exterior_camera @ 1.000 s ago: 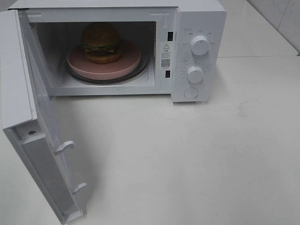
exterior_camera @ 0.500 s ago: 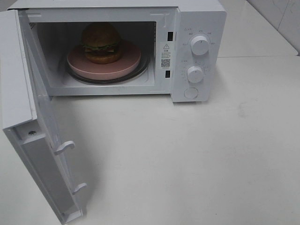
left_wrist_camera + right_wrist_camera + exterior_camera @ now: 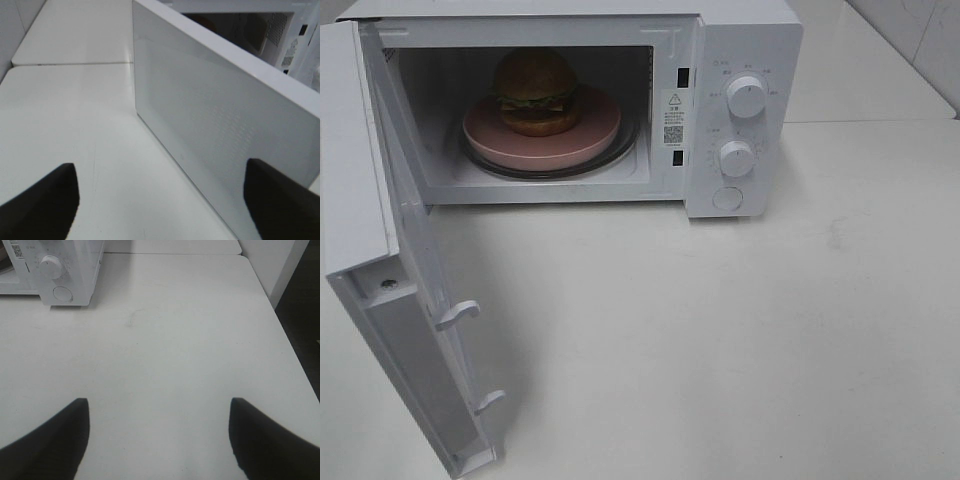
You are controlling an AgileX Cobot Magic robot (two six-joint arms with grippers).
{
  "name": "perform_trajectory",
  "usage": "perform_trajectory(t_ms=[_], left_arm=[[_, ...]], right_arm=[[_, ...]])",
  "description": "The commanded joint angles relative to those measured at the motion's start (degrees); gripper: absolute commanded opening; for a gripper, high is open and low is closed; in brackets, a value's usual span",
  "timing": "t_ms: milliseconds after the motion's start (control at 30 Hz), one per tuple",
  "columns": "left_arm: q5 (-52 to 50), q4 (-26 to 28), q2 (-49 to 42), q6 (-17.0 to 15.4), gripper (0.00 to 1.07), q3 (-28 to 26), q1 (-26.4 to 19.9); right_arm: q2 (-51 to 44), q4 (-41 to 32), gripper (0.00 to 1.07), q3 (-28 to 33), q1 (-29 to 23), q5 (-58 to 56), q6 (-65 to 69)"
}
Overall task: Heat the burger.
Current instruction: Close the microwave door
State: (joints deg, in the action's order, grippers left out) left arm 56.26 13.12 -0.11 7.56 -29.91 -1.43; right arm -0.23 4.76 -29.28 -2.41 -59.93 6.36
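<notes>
Burger (image 3: 535, 90) on its pink plate (image 3: 592, 135) looks soft and squashy, best moved by the rim; left gripper (image 3: 160, 167) and right gripper (image 3: 158, 401) gape wide, empty

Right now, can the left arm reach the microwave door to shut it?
Probably yes. The left gripper is open and empty, facing the outside of the open door, with only bare table between them. Nothing seems to block a push.
</notes>
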Motion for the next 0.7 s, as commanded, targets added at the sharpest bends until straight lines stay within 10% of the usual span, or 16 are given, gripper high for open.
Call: perform_trajectory(t_ms=[33, 267, 700], left_arm=[[-5.10, -0.52, 0.11, -0.11, 0.55, -0.52, -0.17], [-14.55, -2.69, 2.12, -0.11, 0.06, 1.55, -0.17], [-30.71, -2.98, 19.25, 0.11, 0.00, 5.27, -0.17]], right_arm=[[-1.49, 0.00, 0.74, 0.06, 0.29, 0.23, 0.23], [-1.49, 0.00, 0.74, 0.06, 0.29, 0.23, 0.23], [-1.49, 0.00, 0.74, 0.06, 0.29, 0.23, 0.29]])
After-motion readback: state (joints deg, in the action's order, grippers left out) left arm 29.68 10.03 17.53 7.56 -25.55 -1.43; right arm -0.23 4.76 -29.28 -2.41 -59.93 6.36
